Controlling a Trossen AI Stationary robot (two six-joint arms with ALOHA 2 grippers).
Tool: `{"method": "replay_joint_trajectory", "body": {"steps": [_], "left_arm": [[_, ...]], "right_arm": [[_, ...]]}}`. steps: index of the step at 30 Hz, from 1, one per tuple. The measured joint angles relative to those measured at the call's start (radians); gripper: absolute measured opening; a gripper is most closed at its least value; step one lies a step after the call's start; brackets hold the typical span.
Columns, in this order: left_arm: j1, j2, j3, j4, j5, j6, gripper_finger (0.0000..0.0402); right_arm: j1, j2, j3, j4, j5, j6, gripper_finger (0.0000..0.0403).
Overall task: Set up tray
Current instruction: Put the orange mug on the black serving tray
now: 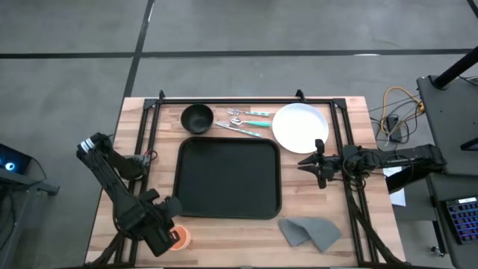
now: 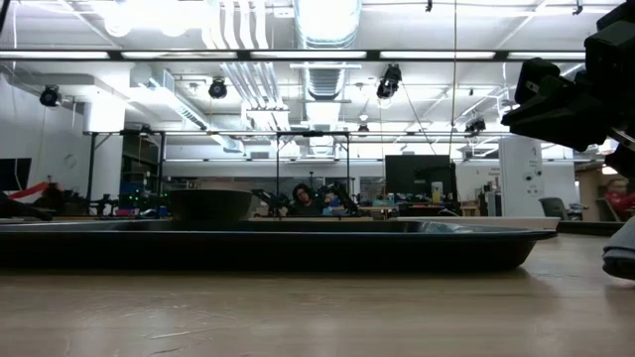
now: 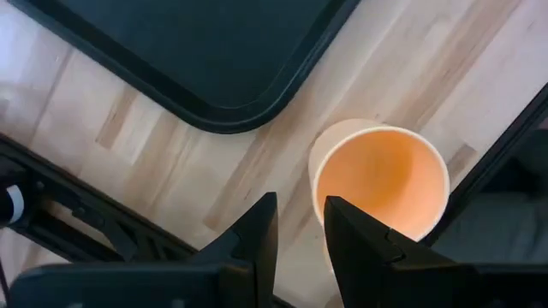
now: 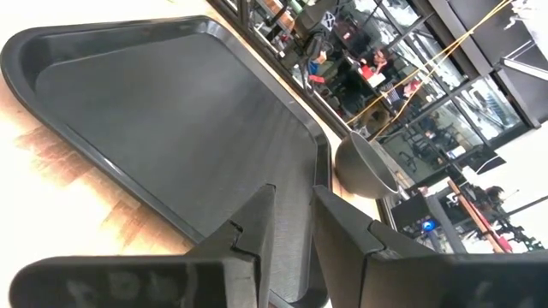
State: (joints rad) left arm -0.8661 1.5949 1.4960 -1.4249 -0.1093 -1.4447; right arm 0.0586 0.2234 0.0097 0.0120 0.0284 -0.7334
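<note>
At the centre of the wooden table (image 1: 351, 224) lies the tray (image 1: 228, 178), a large black rectangle with rounded corners and a low rim, its bed bare. From the tray, the small black bowl (image 1: 197, 118) sits at about eleven o'clock, just beyond the far rim; the low view shows the bowl (image 2: 210, 204) rising behind the tray's long edge (image 2: 278, 248). Three pieces of cutlery with teal handles (image 1: 246, 119) lie at twelve o'clock, between the bowl and the round white plate (image 1: 300, 127), which rests at one o'clock, near the tray's far right corner. A crumpled grey cloth (image 1: 310, 232) lies at five o'clock, off the tray's near right corner.

The left gripper (image 1: 170, 237) hangs at seven o'clock from the tray, over an orange paper cup (image 1: 180, 237) that stands on the wood just off the near left corner. Its wrist camera looks down into the cup's open mouth (image 3: 381, 181); the left gripper (image 3: 300, 224) has its fingers only narrowly parted, one tip overlapping the cup's rim in the picture, nothing held between them.

The right gripper (image 1: 319, 163) waits at three o'clock, just beside the tray's right rim and below the plate. Its fingers (image 4: 342, 227) stand a narrow gap apart and hold nothing, pointing across the tray (image 4: 163, 111) toward the bowl (image 4: 364, 167).
</note>
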Motion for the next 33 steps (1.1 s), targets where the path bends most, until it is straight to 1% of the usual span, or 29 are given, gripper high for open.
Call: {"method": "replay_joint_trajectory", "body": {"steps": [5,9,17,28,33], "left_arm": [[0.000,0.074,0.061,0.000,0.002,0.053,0.0079],[0.000,0.095,0.068,-0.001,0.002,0.066,0.0079],[0.000,0.094,0.007,0.003,0.004,0.096,0.0079],[0.001,0.093,-0.051,0.132,0.006,0.126,0.0079],[0.001,0.093,-0.088,0.135,0.007,0.127,0.0079]], "right_arm": [[0.000,0.000,0.000,0.000,0.000,0.000,0.0068],[0.000,0.000,0.000,0.000,0.000,0.000,0.0068],[0.000,0.000,0.000,0.000,0.000,0.000,0.0068],[0.000,0.000,0.000,0.000,0.000,0.000,0.0068],[0.000,0.000,0.000,0.000,0.000,0.000,0.0068]]}}
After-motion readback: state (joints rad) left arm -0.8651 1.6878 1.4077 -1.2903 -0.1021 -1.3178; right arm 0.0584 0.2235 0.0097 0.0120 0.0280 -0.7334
